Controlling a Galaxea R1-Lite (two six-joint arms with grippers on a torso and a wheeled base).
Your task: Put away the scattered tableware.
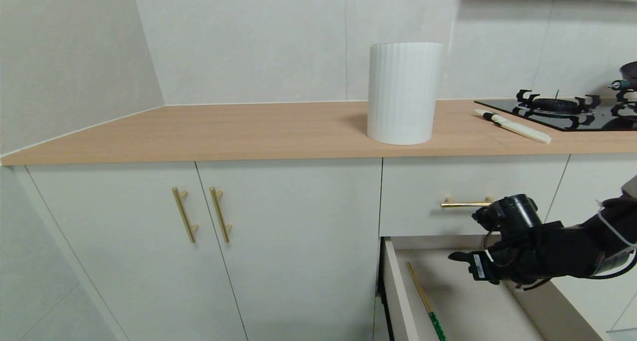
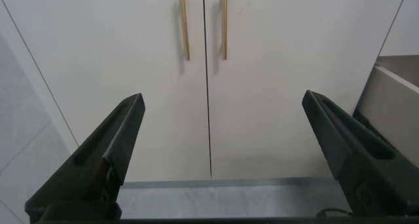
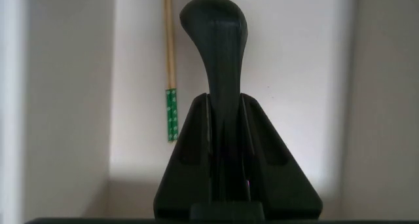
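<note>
Right end effector (image 3: 222, 109) clamping dark utensil (image 3: 213, 27): lower into drawer (image 1: 398, 286) at lower right, release beside chopstick (image 1: 420, 291); left end effector (image 2: 222, 103) wide.

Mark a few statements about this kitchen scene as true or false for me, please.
1. The drawer is open. True.
2. The chopstick lies on the counter. False: it lies in the drawer.
3. The knife lies on the counter. True.
4. The left tool is shut. False: it is open.
5. The right tool is over the drawer. True.
</note>
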